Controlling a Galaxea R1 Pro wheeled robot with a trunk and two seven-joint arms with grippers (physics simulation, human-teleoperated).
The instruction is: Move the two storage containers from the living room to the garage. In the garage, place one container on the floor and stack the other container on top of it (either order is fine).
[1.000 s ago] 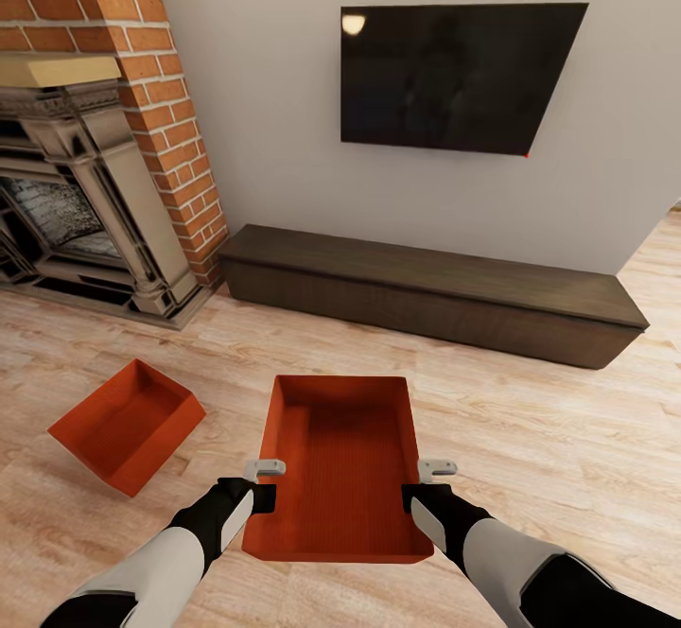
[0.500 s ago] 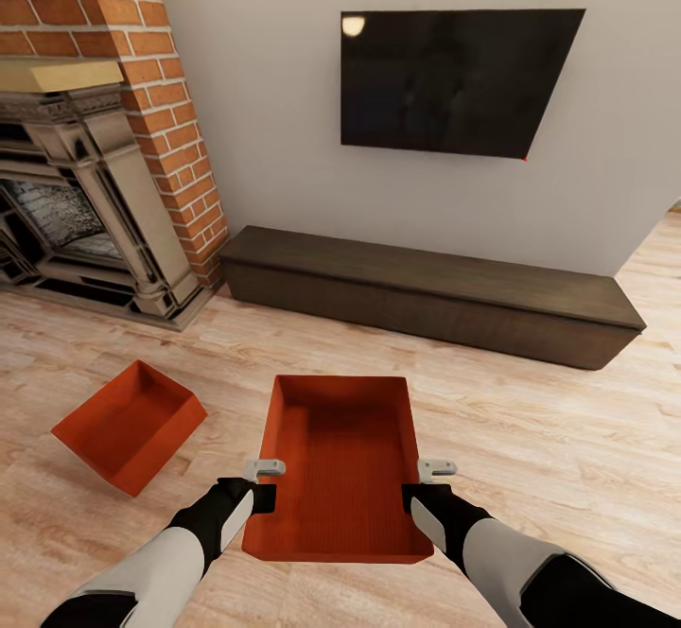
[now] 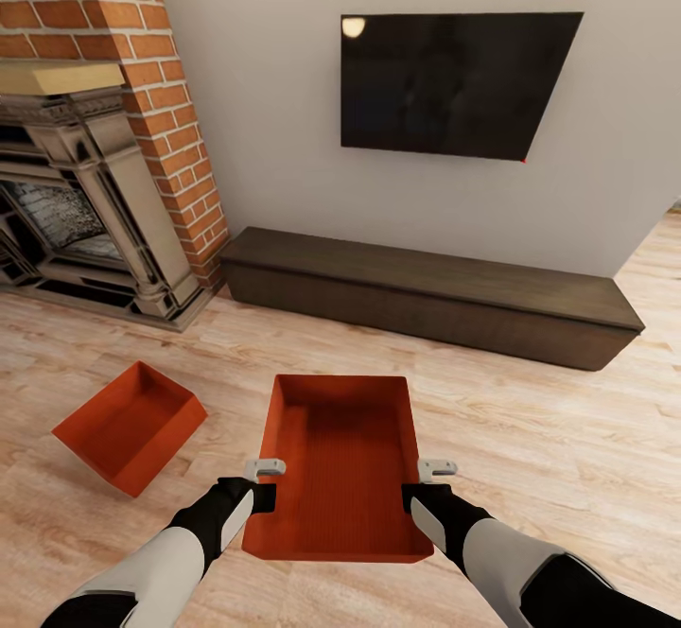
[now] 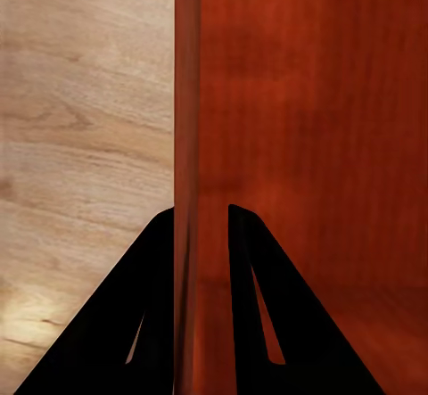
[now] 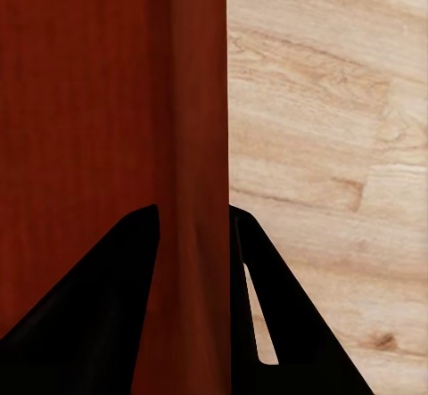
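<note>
Both hands are pinching the near container (image 3: 342,458): left hand (image 3: 266,484) on its left wall, right hand (image 3: 421,482) on its right wall. Second container (image 3: 130,426) sits tilted on the wood floor (image 3: 530,439) nearby.

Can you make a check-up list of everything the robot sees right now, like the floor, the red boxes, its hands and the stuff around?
Surface: light wood-plank floor.
Job's things: held container between both arms; second container on the floor to its left, apart.
Clutter: nothing seen.
Grippers: left gripper shut on the held container's wall; right gripper shut on the opposite wall.
Cables: nothing seen.
Surroundings: brick fireplace, wall TV, low dark cabinet.
</note>
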